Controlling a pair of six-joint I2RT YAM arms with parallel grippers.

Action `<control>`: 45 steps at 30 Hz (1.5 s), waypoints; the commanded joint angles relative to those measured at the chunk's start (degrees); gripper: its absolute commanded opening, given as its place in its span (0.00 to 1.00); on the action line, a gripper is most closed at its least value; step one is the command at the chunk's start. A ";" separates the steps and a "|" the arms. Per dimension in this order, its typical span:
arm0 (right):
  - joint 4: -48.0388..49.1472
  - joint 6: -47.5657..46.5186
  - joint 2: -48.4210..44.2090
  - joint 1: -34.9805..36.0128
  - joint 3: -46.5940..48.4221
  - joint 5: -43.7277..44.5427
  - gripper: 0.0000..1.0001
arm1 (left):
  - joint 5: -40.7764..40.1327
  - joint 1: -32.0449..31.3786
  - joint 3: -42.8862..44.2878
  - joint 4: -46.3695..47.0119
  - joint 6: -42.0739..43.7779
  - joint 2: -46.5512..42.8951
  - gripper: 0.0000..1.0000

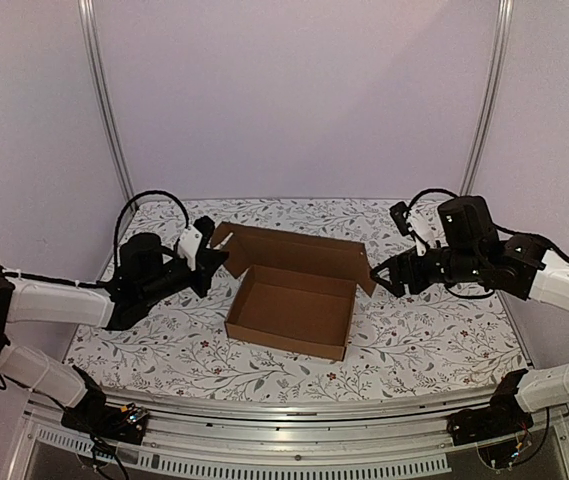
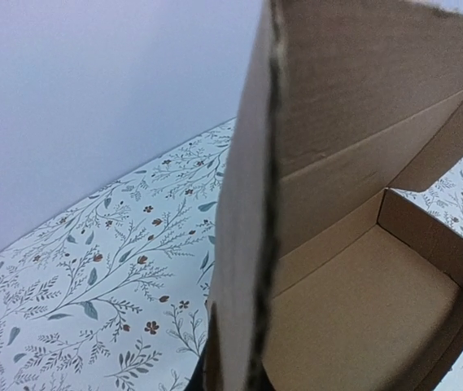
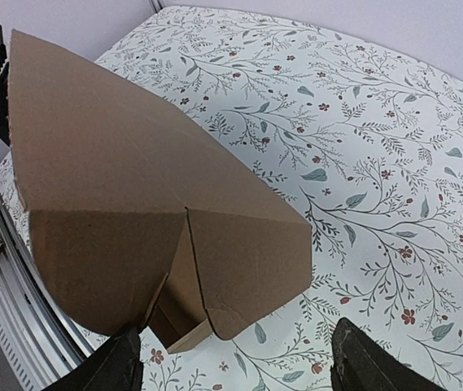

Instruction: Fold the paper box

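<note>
**Top view.** Locating the paper box (image 1: pixel 294 300) at the middle of the desk (image 1: pixel 414 340), long axis running left–right. Reading it as partly folded: tray walls up, lid panel standing along the far side and leaning back, a small ear flap at each end. Placing the left end effector (image 1: pixel 207 262) at the lid's left ear, touching it. Placing the right end effector (image 1: pixel 382 277) just beside the right ear, seemingly apart from it. Judging both arms about equally near, one at each end.

**Left wrist.** Seeing plain brown corrugated board (image 2: pixel 353 163) edge-on, rising from bottom centre of frame, with tray floor and walls to its right and floral desk cloth to its left. Only the dark fingertips in frame, at the bottom edge. Taking this end effector as fully closed and, judging by the edge running straight down toward the jaws' place, pinching that left ear.

**Right wrist.** Seeing both fingers (image 3: pixel 117 362) at the bottom corners, spread wide, gripping nothing. Finding the box's right end straight ahead and a little left — outer face of the lid, a fold crease, the rounded ear corner reaching down between the two fingers. No contact evident. Expecting the coming move to turn on exactly this: ear ahead of open jaws, likely needing a short advance before closing, then a fold inward toward the tray.

**Appearance.** Clean board, unprinted, creased only at the die-cut folds.
</note>
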 commanded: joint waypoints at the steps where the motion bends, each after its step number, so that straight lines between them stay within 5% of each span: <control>1: 1.16 -7.41 -0.76 0.29 -0.96 -1.65 0.79 | -5.68 -1.97 2.59 -8.45 -3.18 -1.69 0.00; 13: 15.75 -21.26 -0.30 0.28 -8.92 1.46 0.72 | -10.49 -5.42 2.47 -15.51 -4.95 -4.50 0.00; 36: 27.62 -24.40 6.53 -3.79 -10.69 -0.72 0.29 | -9.60 -5.95 2.55 -16.12 -4.08 -5.47 0.00; 45: 27.81 -23.88 6.37 -3.79 -10.37 -2.11 0.04 | -9.61 -5.95 3.74 -17.68 -4.43 -5.14 0.00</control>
